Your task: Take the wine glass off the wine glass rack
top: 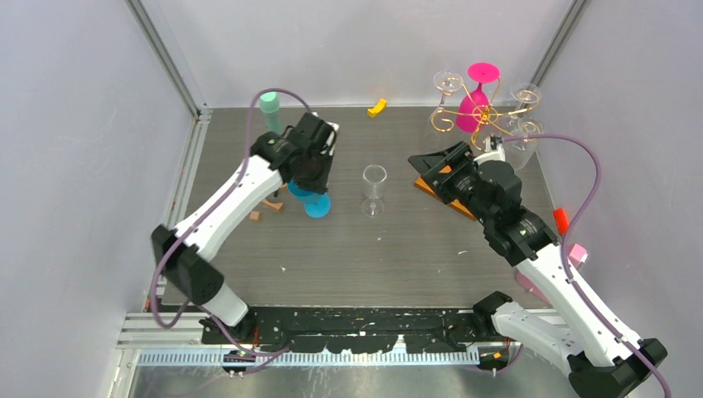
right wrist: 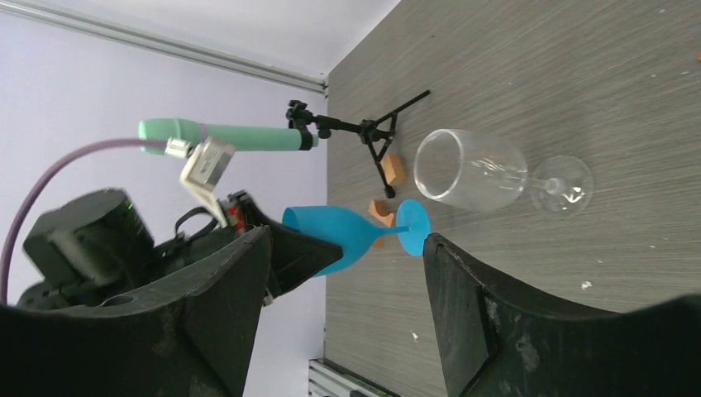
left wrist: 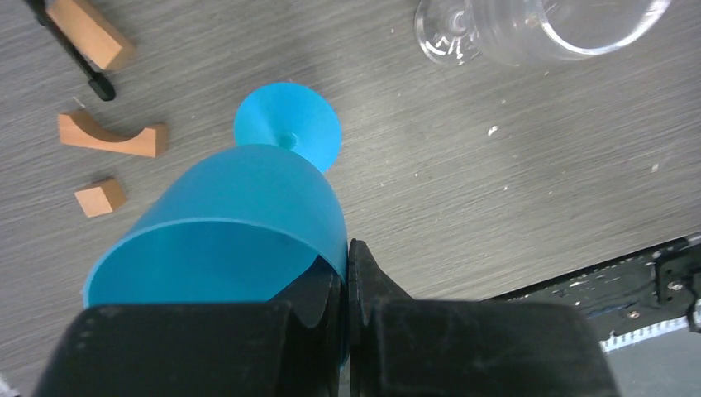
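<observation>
The wine glass rack (top: 489, 112), gold wire on a slim post, stands at the back right. It carries a pink glass (top: 474, 109) and clear glasses (top: 448, 83) hanging upside down. Its wooden base (top: 428, 187) is partly hidden by my right arm. My left gripper (top: 312, 176) (left wrist: 347, 258) is shut on the rim of a blue wine glass (top: 313, 201) (left wrist: 248, 207), whose foot (left wrist: 288, 131) is at or just above the table. My right gripper (top: 438, 162) (right wrist: 347, 285) is open and empty beside the base. A clear wine glass (top: 374, 189) (right wrist: 475, 174) stands mid-table.
A black tripod with a mint-green cylinder (top: 270, 108) (right wrist: 223, 136) stands at the back left. Small wooden blocks (left wrist: 112, 136) lie by it. A yellow piece (top: 377, 107) lies at the back, and red (top: 562, 220) and pink (top: 578, 253) objects at the right edge.
</observation>
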